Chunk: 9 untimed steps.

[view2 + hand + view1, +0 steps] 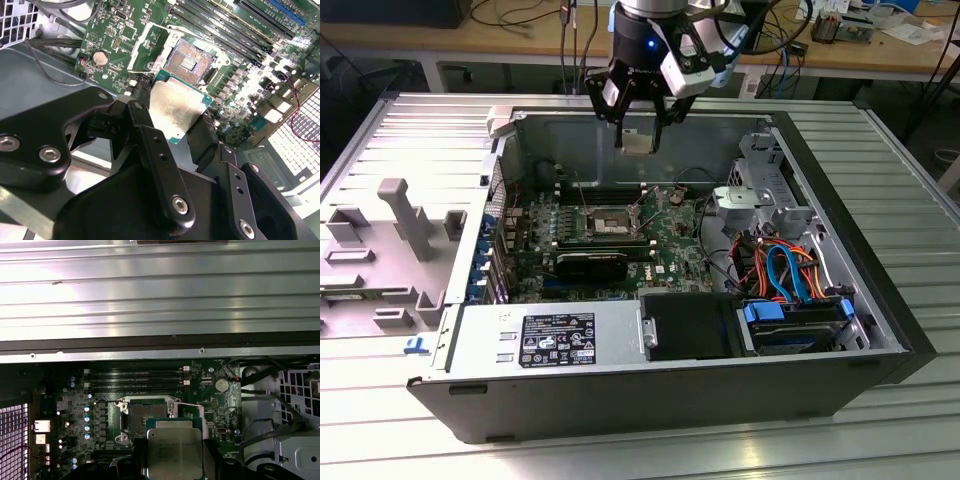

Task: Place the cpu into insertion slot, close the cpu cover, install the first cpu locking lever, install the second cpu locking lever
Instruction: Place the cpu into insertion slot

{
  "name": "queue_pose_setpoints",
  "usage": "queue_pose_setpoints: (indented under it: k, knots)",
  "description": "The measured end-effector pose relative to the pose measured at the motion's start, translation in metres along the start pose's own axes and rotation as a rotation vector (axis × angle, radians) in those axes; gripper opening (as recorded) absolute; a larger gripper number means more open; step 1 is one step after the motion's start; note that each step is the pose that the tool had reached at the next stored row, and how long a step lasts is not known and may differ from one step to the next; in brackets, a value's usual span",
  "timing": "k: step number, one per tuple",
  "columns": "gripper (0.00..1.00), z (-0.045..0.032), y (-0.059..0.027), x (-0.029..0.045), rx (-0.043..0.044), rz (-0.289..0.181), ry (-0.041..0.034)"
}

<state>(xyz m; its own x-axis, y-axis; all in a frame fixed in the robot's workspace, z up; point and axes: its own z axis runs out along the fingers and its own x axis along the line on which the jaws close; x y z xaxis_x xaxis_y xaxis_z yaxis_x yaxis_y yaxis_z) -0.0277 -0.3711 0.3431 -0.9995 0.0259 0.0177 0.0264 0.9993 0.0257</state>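
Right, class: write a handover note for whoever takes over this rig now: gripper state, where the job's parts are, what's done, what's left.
Gripper: fingers shut on the cpu, held in the air above the motherboard.
Insertion slot: bare, contacts showing; cpu cover swung open beside it.
Done: cpu picked up.
Left: cpu not yet seated, cover not closed, locking levers not yet latched.

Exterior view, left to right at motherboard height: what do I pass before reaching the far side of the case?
grey plastic piece → insertion slot → blue and orange cables
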Motion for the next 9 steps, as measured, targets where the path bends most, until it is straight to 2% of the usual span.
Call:
queue_pose_setpoints:
  k: [9]
  knots:
    - [0.54,0.0018,-0.0002,0.0,0.0,0.0,0.0]
